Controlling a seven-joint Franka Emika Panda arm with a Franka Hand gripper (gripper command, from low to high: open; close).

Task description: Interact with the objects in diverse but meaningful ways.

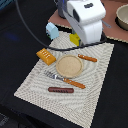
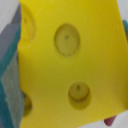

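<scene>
Woven beige placemat carries the toys. The gripper hangs over its far edge, right at the yellow cheese wedge, which fills the wrist view. Whether the jaws are open or closed on the wedge cannot be told. The wedge's slanted faces could slip in a grip, probably tipping it.

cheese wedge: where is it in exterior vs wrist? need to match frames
Exterior view: the yellow cheese wedge shows only as a small patch at the mat's far edge, under the white gripper housing.
Wrist view: the cheese wedge fills nearly the whole picture, holes facing the camera.
Shared landmark: only the cheese itself.
</scene>
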